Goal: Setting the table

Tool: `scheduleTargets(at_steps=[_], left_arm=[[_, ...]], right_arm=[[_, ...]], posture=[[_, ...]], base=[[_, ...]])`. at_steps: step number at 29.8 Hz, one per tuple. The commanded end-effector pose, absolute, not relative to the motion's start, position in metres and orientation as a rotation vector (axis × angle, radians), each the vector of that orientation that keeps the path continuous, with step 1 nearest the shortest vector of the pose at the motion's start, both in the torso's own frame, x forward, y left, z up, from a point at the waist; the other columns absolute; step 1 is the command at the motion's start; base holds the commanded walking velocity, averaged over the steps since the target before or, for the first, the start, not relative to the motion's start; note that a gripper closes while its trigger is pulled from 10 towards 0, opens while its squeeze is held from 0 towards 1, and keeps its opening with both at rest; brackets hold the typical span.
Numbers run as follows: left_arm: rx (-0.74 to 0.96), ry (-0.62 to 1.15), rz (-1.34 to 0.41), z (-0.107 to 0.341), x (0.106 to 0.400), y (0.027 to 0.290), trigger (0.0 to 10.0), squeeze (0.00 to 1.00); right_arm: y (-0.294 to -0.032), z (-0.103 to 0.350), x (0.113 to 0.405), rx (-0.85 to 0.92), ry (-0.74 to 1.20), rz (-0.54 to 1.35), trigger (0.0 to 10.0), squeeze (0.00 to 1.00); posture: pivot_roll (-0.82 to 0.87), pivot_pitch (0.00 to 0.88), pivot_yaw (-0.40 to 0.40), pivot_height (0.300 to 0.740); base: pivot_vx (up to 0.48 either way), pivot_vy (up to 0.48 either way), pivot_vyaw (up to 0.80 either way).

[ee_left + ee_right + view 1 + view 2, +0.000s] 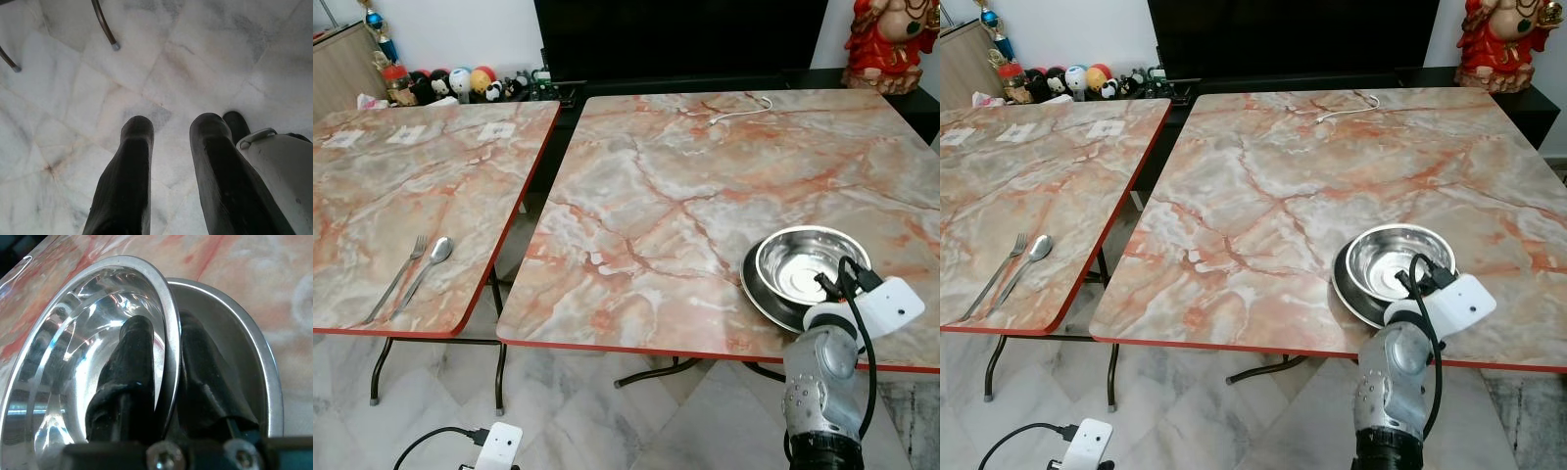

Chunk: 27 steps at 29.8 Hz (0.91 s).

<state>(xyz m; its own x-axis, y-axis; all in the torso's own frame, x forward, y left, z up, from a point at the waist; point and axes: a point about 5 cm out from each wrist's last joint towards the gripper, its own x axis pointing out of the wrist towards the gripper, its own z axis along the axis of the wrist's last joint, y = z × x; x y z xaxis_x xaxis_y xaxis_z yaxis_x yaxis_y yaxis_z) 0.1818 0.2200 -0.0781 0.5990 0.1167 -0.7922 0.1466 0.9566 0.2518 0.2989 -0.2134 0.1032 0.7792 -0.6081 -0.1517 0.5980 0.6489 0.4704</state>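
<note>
Left gripper (168,161): closest to the camera, hanging idle down by the floor, fingers apart, holding nothing.
Fork (399,276) and spoon (427,264): side by side near the front edge of the left table (372,186).
Bowl (800,262): steel, empty, held tilted just above a plate (759,294) on the right table (705,186), close to its front edge.
Right gripper (164,382): pinched on the bowl's rim, one finger inside, one outside.
Risk: a thin-rim grip on slick steel, I reckon, could let it swivel or drag the plate off the edge.
</note>
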Motion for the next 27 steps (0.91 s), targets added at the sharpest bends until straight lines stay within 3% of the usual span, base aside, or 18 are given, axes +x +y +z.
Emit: scheduleTargets(at_steps=[1, 3, 4, 5, 6, 7, 15, 17, 19, 20, 27], left_arm=[[0.309, 0.945, -0.007, -0.0777, 0.1798, 0.227, 10.0, 0.0], [0.309, 0.945, -0.007, -0.0775, 0.1802, 0.2271, 10.0, 0.0], [0.309, 0.944, -0.006, -0.0774, 0.1804, 0.2272, 10.0, 0.0], [0.309, 0.944, -0.006, -0.0774, 0.1804, 0.2273, 10.0, 0.0], [0.309, 0.944, -0.006, -0.0773, 0.1804, 0.2274, 10.0, 0.0], [0.309, 0.945, -0.006, -0.0773, 0.1804, 0.2276, 10.0, 0.0], [0.31, 0.944, -0.005, -0.077, 0.1805, 0.2284, 10.0, 0.0], [0.311, 0.943, -0.005, -0.0768, 0.1809, 0.2287, 10.0, 0.0], [0.312, 0.943, -0.006, -0.0767, 0.181, 0.2288, 10.0, 0.0], [0.312, 0.943, -0.006, -0.0767, 0.181, 0.2288, 10.0, 0.0], [0.311, 0.943, -0.007, -0.0771, 0.1802, 0.2287, 10.0, 0.0]], right_arm=[[-0.2079, 0.1033, 0.3003, 0.553, -0.012, -0.665, 10.0, 0.0], [-0.2064, 0.1034, 0.3005, 0.552, -0.009, -0.664, 10.0, 0.04], [-0.2058, 0.1037, 0.3001, 0.551, -0.011, -0.666, 10.0, 0.31], [-0.2055, 0.1037, 0.3, 0.551, -0.011, -0.667, 10.0, 0.76], [-0.2053, 0.1038, 0.2998, 0.55, -0.011, -0.668, 10.0, 0.76], [-0.2049, 0.1035, 0.2995, 0.551, -0.01, -0.669, 10.0, 0.84], [-0.2051, 0.1011, 0.2961, 0.55, -0.005, -0.687, 10.0, 0.79], [-0.2054, 0.1009, 0.2958, 0.547, -0.004, -0.691, 10.0, 0.73], [-0.2065, 0.1016, 0.2955, 0.538, -0.008, -0.697, 10.0, 0.14], [-0.2068, 0.1023, 0.2953, 0.533, -0.012, -0.699, 10.0, 0.0], [-0.2102, 0.105, 0.2913, 0.49, -0.029, -0.73, 10.0, 0.0]], posture=[[-0.15, 0.023, 0.087, 0.74], [-0.15, 0.024, 0.088, 0.74], [-0.15, 0.024, 0.089, 0.74], [-0.15, 0.024, 0.089, 0.74], [-0.15, 0.024, 0.089, 0.74], [-0.15, 0.024, 0.091, 0.74], [-0.15, 0.024, 0.09, 0.74], [-0.15, 0.023, 0.09, 0.74], [-0.14, 0.022, 0.09, 0.74], [-0.14, 0.022, 0.09, 0.74], [-0.15, 0.02, 0.09, 0.74]], base=[[0.0, 0.0, 0.0], [0.0, 0.0, 0.0], [0.0, 0.0, 0.0], [0.0, 0.0, 0.0], [0.0, 0.0, 0.0], [0.0, 0.0, 0.0], [0.0, 0.0, 0.0], [0.0, 0.0, 0.0], [0.0, 0.0, 0.0], [0.0, 0.0, 0.0], [0.0, 0.0, 0.0]])
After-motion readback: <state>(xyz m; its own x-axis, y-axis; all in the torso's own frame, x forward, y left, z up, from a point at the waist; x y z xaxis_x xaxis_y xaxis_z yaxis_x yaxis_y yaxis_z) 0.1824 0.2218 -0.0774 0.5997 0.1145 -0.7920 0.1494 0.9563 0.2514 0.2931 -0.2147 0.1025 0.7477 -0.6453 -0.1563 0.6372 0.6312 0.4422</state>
